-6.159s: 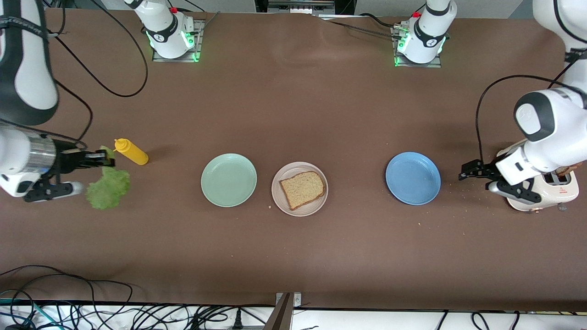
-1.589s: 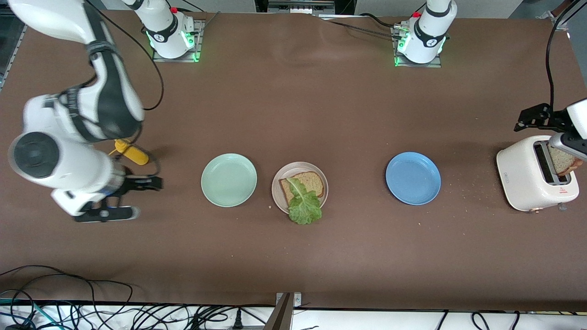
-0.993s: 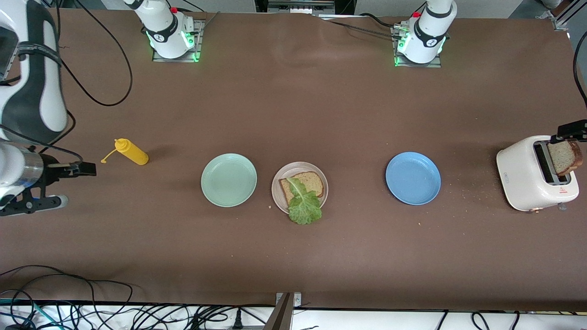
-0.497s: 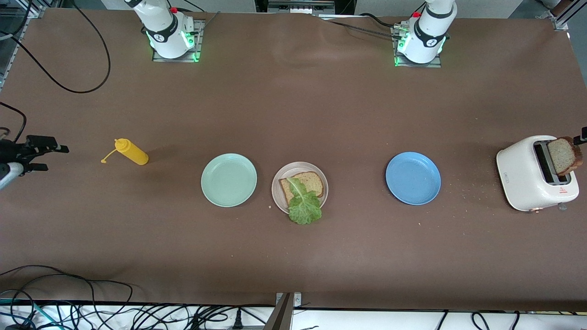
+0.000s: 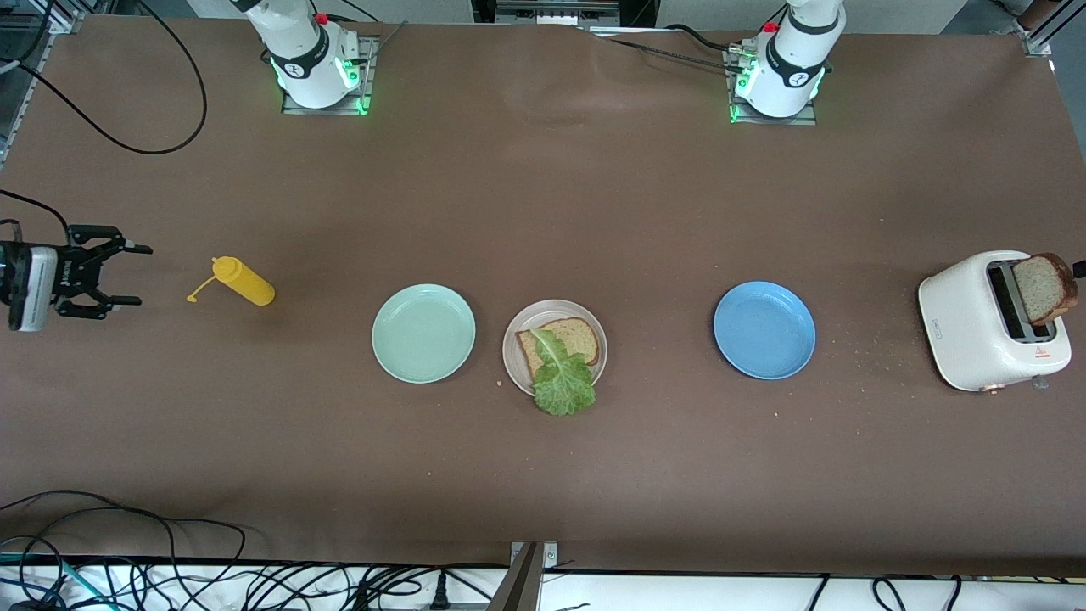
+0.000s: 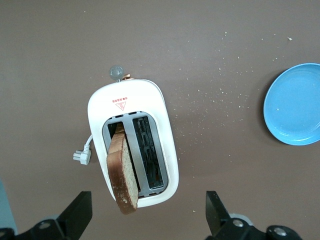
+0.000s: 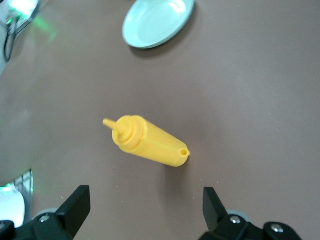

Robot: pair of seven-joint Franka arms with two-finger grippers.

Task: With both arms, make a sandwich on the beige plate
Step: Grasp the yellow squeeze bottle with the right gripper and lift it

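The beige plate (image 5: 513,339) sits mid-table with one brown bread slice (image 5: 579,336) on it and a green lettuce leaf (image 5: 562,383) lying over the slice and the plate's near rim. A second bread slice (image 5: 1044,288) stands out of the white toaster (image 5: 967,327). In the left wrist view my left gripper (image 6: 147,214) is open and empty over the toaster (image 6: 160,125) and that slice (image 6: 122,175). My right gripper (image 5: 140,274) is open and empty at the right arm's end of the table, beside the yellow mustard bottle (image 5: 244,283).
The mustard bottle (image 7: 150,142) lies on its side. A mint-green plate (image 5: 423,333) sits beside the beige plate, and a blue plate (image 5: 764,330) sits toward the left arm's end. Crumbs are scattered between the blue plate and the toaster. Cables run along the table's near edge.
The lettuce went from my right gripper onto the bread. The right arm then drew back to its end of the table. The left arm rose from the toaster out of the front view.
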